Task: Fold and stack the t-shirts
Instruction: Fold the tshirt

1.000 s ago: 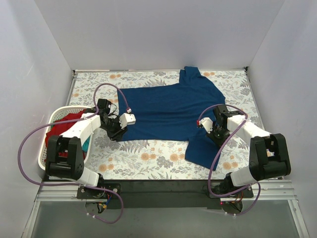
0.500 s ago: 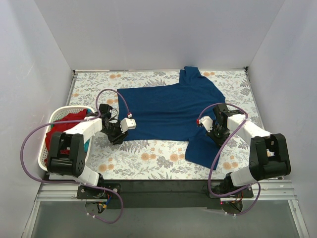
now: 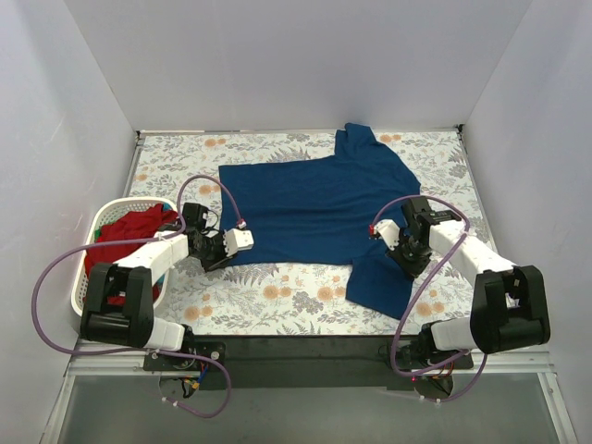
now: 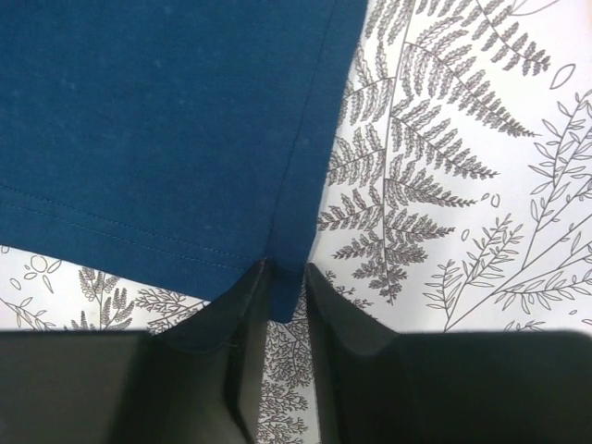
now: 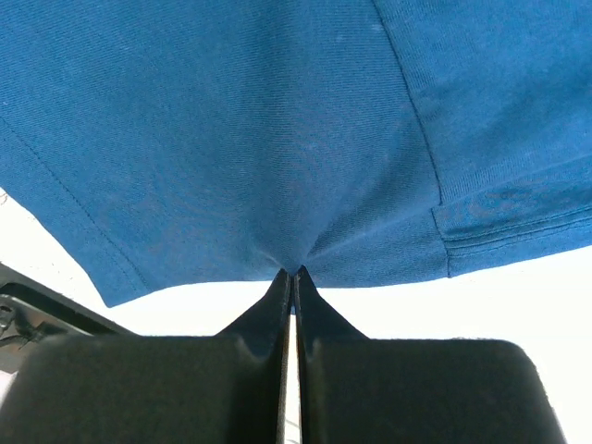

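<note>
A large navy t-shirt [image 3: 319, 208] lies spread flat on the floral table cover [image 3: 277, 287]. My left gripper [image 3: 222, 253] sits at its near-left hem corner. In the left wrist view that corner [image 4: 287, 296] lies between the two fingertips, which stand a narrow gap apart, left gripper [image 4: 285, 277]. My right gripper [image 3: 407, 259] is at the shirt's near-right side by the sleeve. It is shut on a pinch of the blue cloth [image 5: 259, 120], right gripper [image 5: 292, 273]. A red t-shirt [image 3: 129, 227] lies bundled in the basket.
A white slatted laundry basket [image 3: 91, 254] stands at the table's left edge, beside the left arm. Pale walls close in the back and both sides. Purple cables loop off both arms over the cover.
The left gripper has slid toward the near edge onto the shirt's hem corner and its jaws have narrowed. The right arm has shifted slightly nearer, still pinching the cloth.
</note>
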`<action>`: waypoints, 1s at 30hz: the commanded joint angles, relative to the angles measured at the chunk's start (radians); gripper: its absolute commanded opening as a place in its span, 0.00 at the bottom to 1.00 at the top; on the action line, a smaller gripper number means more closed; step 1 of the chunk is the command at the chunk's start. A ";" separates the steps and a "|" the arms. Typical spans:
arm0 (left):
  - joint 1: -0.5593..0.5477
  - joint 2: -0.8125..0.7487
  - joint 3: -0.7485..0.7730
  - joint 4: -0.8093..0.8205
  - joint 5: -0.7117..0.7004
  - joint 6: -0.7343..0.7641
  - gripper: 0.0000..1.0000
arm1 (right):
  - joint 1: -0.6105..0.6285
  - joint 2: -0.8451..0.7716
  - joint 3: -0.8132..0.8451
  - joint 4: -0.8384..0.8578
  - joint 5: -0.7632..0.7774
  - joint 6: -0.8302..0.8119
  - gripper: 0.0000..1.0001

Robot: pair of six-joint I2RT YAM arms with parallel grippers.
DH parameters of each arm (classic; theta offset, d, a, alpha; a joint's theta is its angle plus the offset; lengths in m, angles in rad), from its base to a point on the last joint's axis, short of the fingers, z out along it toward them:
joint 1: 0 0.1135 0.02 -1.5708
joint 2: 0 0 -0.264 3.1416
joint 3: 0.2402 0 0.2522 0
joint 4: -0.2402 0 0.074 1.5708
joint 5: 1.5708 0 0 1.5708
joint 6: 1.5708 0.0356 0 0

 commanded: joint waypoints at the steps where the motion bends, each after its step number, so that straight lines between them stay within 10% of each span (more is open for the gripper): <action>1: -0.014 0.003 -0.080 -0.080 -0.052 0.009 0.25 | 0.002 -0.034 -0.019 -0.042 -0.035 0.010 0.01; 7: -0.037 -0.015 -0.126 -0.046 -0.091 0.034 0.26 | 0.001 -0.060 -0.022 -0.061 -0.061 0.010 0.01; 14: -0.046 -0.034 -0.135 -0.060 -0.098 0.029 0.00 | -0.001 -0.093 -0.019 -0.078 -0.062 0.013 0.01; 30: -0.035 -0.166 0.026 -0.308 -0.017 -0.014 0.00 | -0.001 -0.175 0.086 -0.153 -0.069 0.005 0.01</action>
